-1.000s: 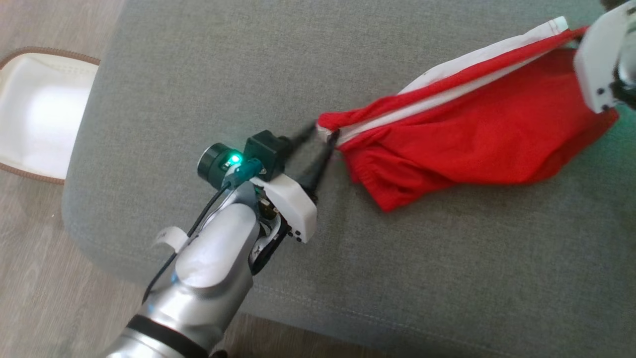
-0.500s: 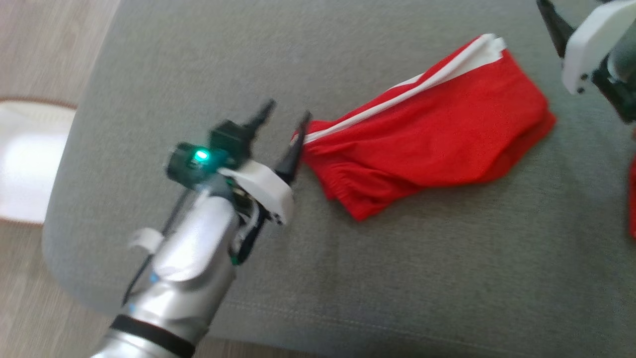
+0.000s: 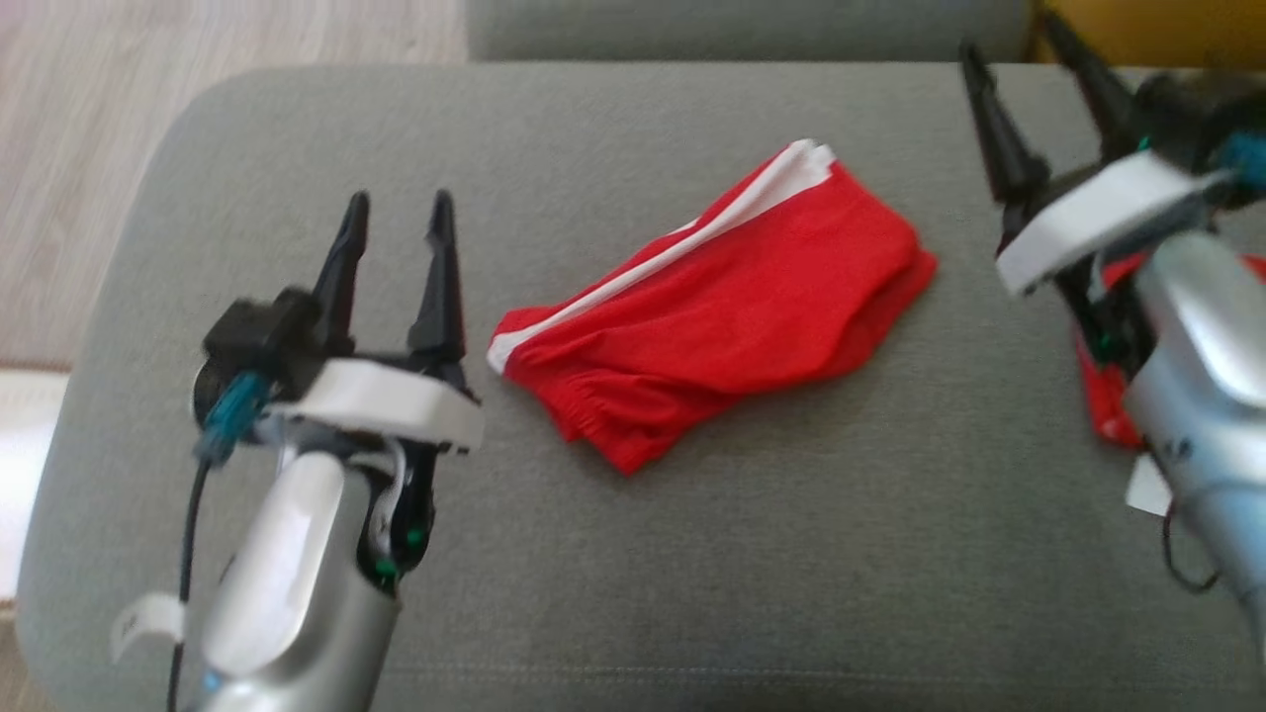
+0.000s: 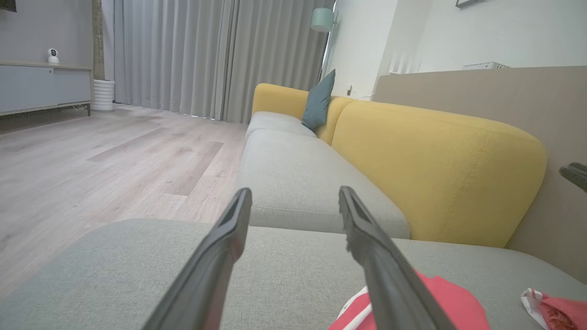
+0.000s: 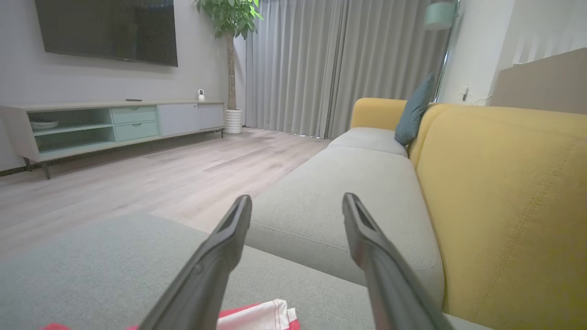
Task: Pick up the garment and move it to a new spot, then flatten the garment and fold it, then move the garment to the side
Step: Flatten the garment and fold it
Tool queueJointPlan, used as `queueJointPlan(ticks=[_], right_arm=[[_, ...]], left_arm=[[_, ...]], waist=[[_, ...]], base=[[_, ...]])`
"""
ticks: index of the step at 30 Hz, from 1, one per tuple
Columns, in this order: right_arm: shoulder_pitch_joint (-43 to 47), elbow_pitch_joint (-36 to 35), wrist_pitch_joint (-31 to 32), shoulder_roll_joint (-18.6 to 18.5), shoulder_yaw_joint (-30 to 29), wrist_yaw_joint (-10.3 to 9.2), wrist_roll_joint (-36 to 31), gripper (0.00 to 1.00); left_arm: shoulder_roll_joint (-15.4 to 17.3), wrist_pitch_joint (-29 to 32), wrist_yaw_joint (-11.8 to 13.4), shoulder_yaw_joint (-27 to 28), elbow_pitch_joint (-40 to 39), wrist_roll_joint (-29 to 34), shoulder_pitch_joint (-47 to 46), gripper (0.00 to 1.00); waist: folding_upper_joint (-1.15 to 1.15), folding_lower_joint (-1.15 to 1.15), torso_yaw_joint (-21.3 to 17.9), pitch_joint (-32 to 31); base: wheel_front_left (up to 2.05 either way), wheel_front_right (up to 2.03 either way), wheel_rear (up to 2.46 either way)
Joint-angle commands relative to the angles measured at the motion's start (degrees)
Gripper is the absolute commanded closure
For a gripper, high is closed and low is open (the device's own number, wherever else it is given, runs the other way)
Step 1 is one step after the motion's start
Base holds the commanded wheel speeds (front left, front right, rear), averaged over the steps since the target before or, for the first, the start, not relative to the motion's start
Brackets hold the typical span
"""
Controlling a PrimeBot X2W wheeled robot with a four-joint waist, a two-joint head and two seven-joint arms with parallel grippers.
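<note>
The garment (image 3: pixel 722 307), red with a white side stripe, lies folded and slanted in the middle of the grey cushion (image 3: pixel 692 554). To its left my left gripper (image 3: pixel 400 203) stands open and holds nothing, its fingers pointing away. Off the garment's right end, my right gripper (image 3: pixel 1011 38) is also open with nothing in it. In the left wrist view the left gripper (image 4: pixel 293 197) spreads wide, and a corner of the garment (image 4: pixel 440 298) shows behind the right finger. The right wrist view shows the open right gripper (image 5: pixel 296 204) above the garment's white-striped end (image 5: pixel 257 316).
A second red cloth (image 3: pixel 1103 396) lies at the cushion's right side, partly under my right arm. Yellow backrests (image 4: pixel 435 169) rise along the right. Another grey seat (image 5: pixel 348 197) continues beyond. Wooden floor (image 3: pixel 148 79) lies to the left, with a white object (image 3: pixel 20 465) at its edge.
Both grippers have opened, let go of the garment's ends and drawn back. The garment now lies slack on the cushion. The head camera has also shifted.
</note>
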Motion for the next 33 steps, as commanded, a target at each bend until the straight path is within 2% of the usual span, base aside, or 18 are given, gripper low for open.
queueJointPlan(ticks=[1, 12, 20, 25, 29, 33], right_arm=[[2.2, -3.1, -0.8, 0.8, -1.6, -0.04, -2.0, 0.00], [21.8, -15.2, -0.7, 8.7, -19.0, -0.04, -14.9, 0.00], [31.4, -25.4, 2.6, 12.5, -25.1, -0.04, -21.8, 0.00], [33.9, -29.6, 6.0, 14.5, -28.3, -0.04, -22.5, 0.00], [34.8, -30.6, 9.5, 16.6, -29.9, -0.04, -20.5, 0.00], [34.8, -29.8, 15.5, 18.8, -33.2, -0.04, -15.6, 0.00]], left_arm=[[0.8, -0.3, 0.4, 2.9, -3.1, 0.8, -0.3, 0.00], [-0.5, -0.3, -1.5, 6.3, -7.1, 4.8, 10.0, 0.00], [-1.5, -0.3, -1.4, 7.6, -9.3, 6.5, 14.8, 0.00], [-1.6, -0.3, -2.1, 7.5, -9.6, 7.0, 13.9, 0.00], [-1.7, -0.3, -2.5, 7.4, -9.5, 7.3, 13.1, 0.00], [-1.7, -0.3, -2.7, 6.8, -9.1, 6.7, 12.5, 0.00]], waist=[[0.00, 0.00, -2.1, -1.9], [0.00, 0.00, -5.2, -3.9], [0.00, 0.00, -5.8, -4.2], [0.00, 0.00, -4.9, -3.1], [0.00, 0.00, -3.8, -2.0], [0.00, 0.00, -1.8, -0.2]], base=[[0.00, 0.00, 0.00], [0.00, 0.00, 0.00], [0.00, 0.00, 0.00], [0.00, 0.00, 0.00], [0.00, 0.00, 0.00], [0.00, 0.00, 0.00]])
